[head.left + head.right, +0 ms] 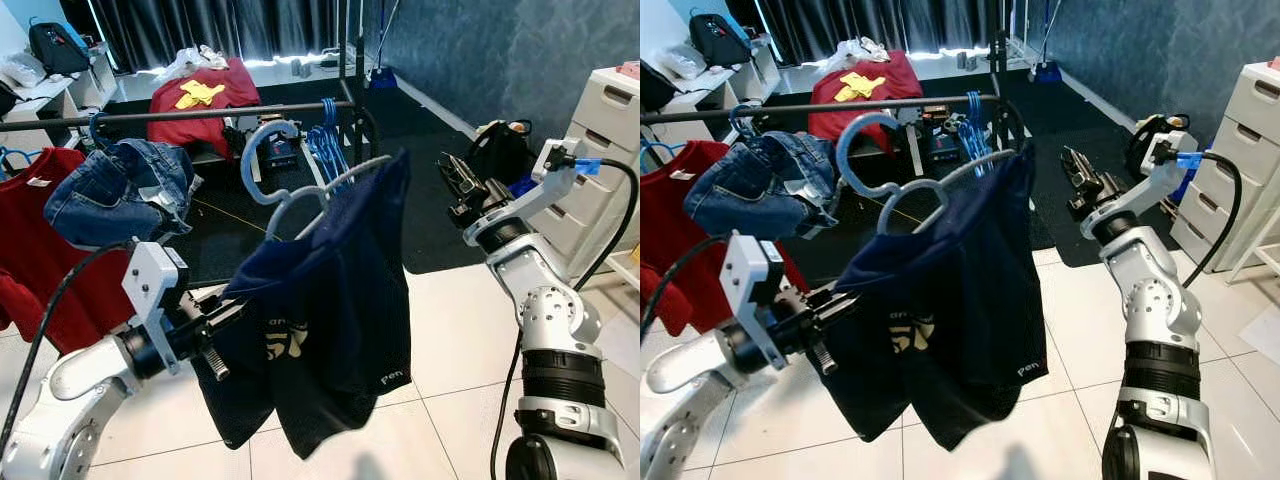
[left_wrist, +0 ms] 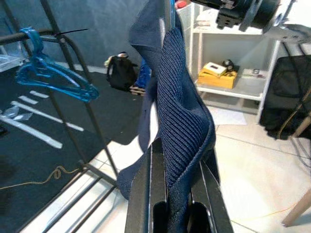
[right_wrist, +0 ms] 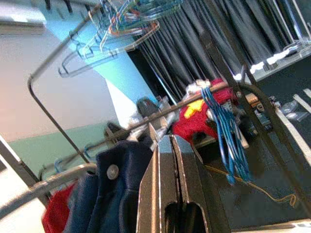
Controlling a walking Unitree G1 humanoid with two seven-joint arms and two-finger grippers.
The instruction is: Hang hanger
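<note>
Navy shorts [image 1: 330, 330] on a grey hanger [image 1: 285, 190] hang before the rail [image 1: 180, 112], clamped by the left gripper [image 1: 225, 318]. Right gripper [image 1: 452, 172], fingers together, hovers beside them.

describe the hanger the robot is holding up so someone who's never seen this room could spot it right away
Start at the black clothes rail across the room, with denim shorts and blue hangers on it. In front of it, the left gripper pinches dark navy shorts on a pale grey hanger. Unlike its neighbours, its hook is off the rail.
</note>
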